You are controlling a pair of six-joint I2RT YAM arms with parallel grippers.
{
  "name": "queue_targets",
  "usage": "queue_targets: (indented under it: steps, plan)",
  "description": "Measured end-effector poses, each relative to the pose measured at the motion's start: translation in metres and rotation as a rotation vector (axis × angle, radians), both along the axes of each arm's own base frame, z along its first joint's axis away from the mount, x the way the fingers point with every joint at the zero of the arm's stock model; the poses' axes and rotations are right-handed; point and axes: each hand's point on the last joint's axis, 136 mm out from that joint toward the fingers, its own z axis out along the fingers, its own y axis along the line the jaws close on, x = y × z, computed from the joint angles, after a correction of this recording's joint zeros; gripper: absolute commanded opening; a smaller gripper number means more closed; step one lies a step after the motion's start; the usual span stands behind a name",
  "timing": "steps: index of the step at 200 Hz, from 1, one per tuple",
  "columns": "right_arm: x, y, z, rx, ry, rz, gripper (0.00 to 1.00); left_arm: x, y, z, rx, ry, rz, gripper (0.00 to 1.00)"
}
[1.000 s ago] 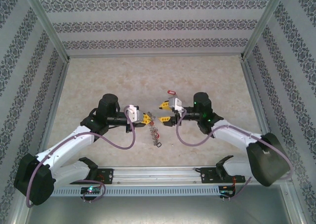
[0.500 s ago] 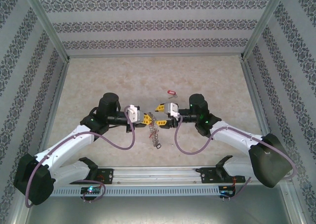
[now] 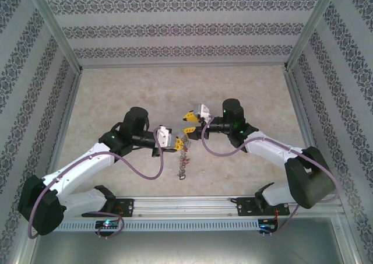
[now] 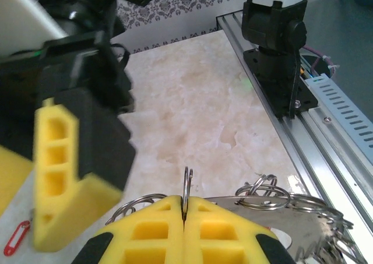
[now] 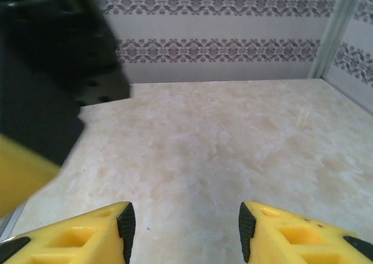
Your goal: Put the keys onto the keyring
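The left tool (image 3: 175, 140) is pressed together on the keyring (image 3: 182, 157) near the middle of the table (image 3: 116, 95). In the left wrist view its yellow fingertips (image 4: 154, 217) meet around a thin wire loop that stands edge-on between them. The rest of the keyring (image 4: 280, 204), a tangle of small silver rings and flat metal, spreads to one side, just behind the fingers. From above, the bunch trails from the left tool toward the near edge as a narrow string of metal pieces.

The right tool (image 3: 189, 123) faces the left one from the other side, very close to it. Its two yellow fingers (image 5: 87, 232) are spread, with only bare table (image 5: 233, 141) showing in the gap. One of them looms large and blurred just beside the left tool in the left wrist view.

A red tag (image 4: 16, 238) lies flat on the table at the lower corner of the left wrist view, apart from both tools. The keys attached to it are too small to make out.
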Motion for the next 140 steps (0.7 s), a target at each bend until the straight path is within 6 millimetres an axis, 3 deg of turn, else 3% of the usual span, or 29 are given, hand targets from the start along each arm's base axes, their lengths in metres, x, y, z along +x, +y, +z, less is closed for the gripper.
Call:
queue_targets:
  steps: [77, 115, 120, 128, 140]
  plan:
    - [0.04, -0.04, -0.023, -0.035, 0.153, -0.296, 0.52, -0.008, 0.002, 0.015, -0.018, -0.05, 0.001, 0.0]
    - [0.06, -0.076, -0.015, -0.036, 0.12, -0.517, 0.54, -0.001, 0.003, 0.016, -0.016, -0.047, 0.042, 0.0]
    - [0.065, -0.082, -0.013, -0.033, 0.117, -0.556, 0.58, 0.0, 0.003, 0.017, -0.017, -0.048, 0.047, 0.0]
    - [0.072, -0.094, -0.012, -0.022, 0.128, -0.63, 0.95, 0.002, 0.003, 0.017, -0.016, -0.05, 0.059, 0.0]
    - [0.083, -0.115, -0.014, -0.01, 0.151, -0.755, 0.98, 0.005, 0.003, 0.017, -0.014, -0.053, 0.075, 0.0]
